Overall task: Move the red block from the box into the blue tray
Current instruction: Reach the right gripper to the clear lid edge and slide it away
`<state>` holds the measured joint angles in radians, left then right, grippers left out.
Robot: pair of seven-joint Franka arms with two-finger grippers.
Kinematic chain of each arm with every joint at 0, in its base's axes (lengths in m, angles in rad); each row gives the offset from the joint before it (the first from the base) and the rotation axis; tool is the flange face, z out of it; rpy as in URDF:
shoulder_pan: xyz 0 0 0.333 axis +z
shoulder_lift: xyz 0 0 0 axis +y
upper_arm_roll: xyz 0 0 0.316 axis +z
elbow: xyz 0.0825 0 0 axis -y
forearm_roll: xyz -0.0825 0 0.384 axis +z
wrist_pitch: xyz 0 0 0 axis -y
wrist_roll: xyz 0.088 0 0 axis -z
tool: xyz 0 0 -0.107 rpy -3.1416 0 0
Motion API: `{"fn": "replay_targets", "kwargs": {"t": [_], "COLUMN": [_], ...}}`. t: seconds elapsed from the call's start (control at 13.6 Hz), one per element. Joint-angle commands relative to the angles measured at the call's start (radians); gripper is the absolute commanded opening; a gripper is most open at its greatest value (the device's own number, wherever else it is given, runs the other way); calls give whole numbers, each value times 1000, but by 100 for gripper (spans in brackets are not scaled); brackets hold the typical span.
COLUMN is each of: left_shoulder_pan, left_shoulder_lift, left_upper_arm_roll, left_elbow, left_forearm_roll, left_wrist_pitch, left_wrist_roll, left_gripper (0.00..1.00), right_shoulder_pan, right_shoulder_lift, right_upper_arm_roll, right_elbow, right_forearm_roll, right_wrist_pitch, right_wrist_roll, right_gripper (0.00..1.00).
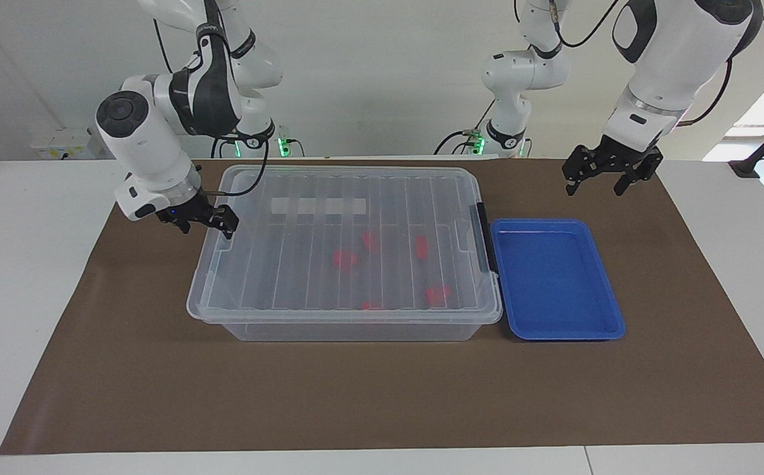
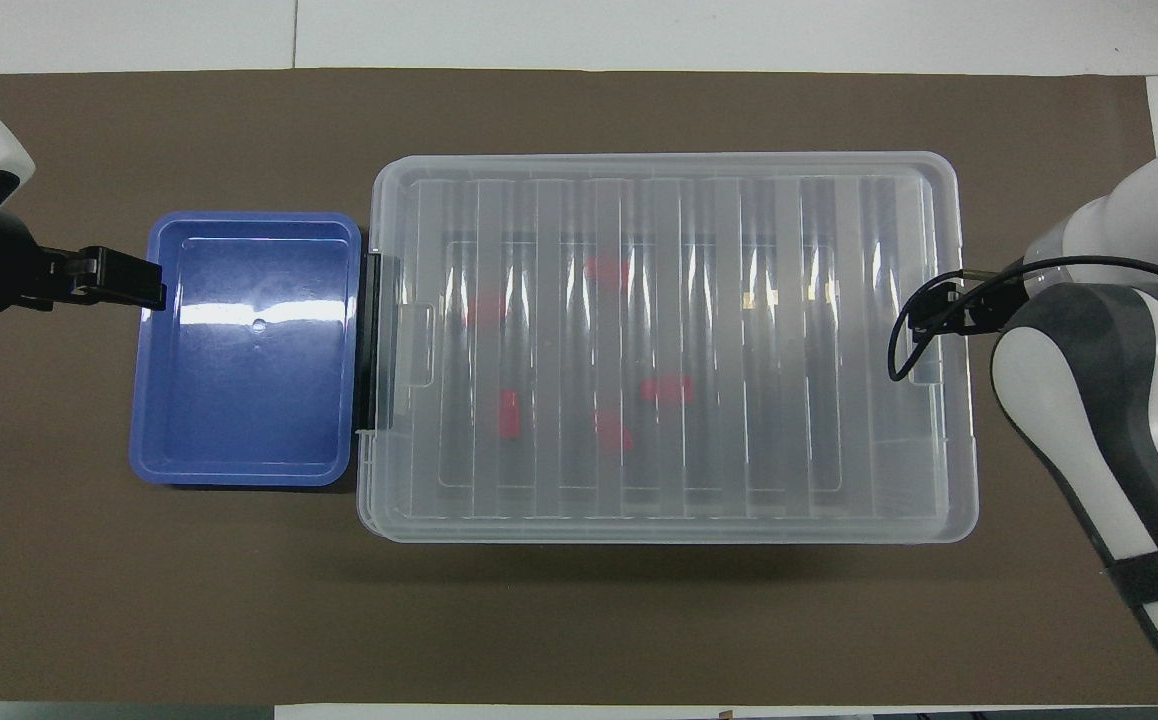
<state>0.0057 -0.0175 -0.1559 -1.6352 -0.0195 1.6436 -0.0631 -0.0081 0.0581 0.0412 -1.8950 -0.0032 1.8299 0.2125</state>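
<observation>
A brown mat (image 1: 382,396) covers the worktop; on it, toward the edge nearest the robots, sits the box (image 1: 346,254) with its clear lid on; the blue tray (image 1: 553,277) lies just beside the box's latched short side, toward the left arm's end. Several red pieces show blurred through the lid; the red block (image 1: 421,246) lies among them, well apart from both grippers. The right gripper (image 1: 200,221) hangs with jaws spread and empty at the box's other short edge; the left gripper (image 1: 606,175), also spread and empty, waits over the mat near the tray's corner.

Blocks (image 1: 421,247) in lidded box (image 1: 289,326), tray (image 1: 557,330) beside it toward left arm's end
</observation>
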Motion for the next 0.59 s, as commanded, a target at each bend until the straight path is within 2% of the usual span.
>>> {"fn": "replay_targets", "kwargs": {"t": [0.0, 0.51], "left_shoulder_pan": [10, 10], "left_shoulder_lift": [-35, -35], "left_upper_arm_roll": [-1, 1], "left_elbow": [-38, -40], "left_forearm_roll": [-16, -16], "left_wrist_pitch": [5, -4], "left_wrist_roll": [9, 8], "left_gripper": [100, 100], "right_shoulder_pan": [-13, -16], "right_shoulder_lift": [-41, -54], "right_upper_arm_roll": [-4, -87], "right_elbow": [-62, -88], "right_forearm_roll": [5, 5], "right_wrist_pitch": [31, 52], "right_wrist_roll": [-36, -169], "right_gripper": [100, 100]}}
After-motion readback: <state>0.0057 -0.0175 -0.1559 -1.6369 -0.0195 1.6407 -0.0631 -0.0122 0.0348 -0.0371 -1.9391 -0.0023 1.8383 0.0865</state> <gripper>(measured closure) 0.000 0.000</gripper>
